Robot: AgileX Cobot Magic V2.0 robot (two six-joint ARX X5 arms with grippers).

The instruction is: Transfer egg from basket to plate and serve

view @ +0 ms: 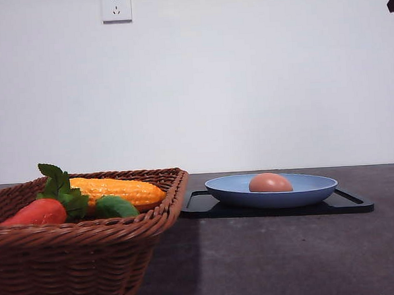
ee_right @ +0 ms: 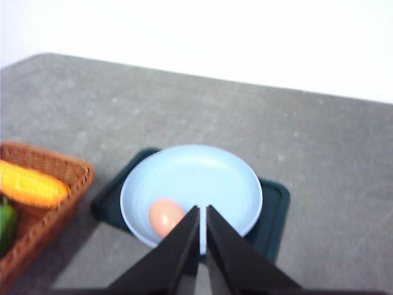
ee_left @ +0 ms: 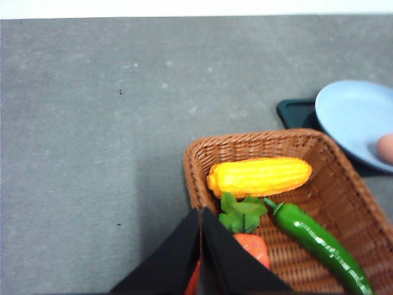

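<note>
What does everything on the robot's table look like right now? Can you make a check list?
Surface: dark grey table, speckled, bare around the items.
Job's things: egg lies in the blue plate; plate sits on a black tray; basket stands beside the tray.
Clutter: corn, green pepper, red vegetable with leaves, all in the basket.
Grippers: left gripper shut, short of the basket; right gripper shut, up and to the right of the plate.
Cables: nothing seen.
Surroundings: white wall, wall socket.
</note>
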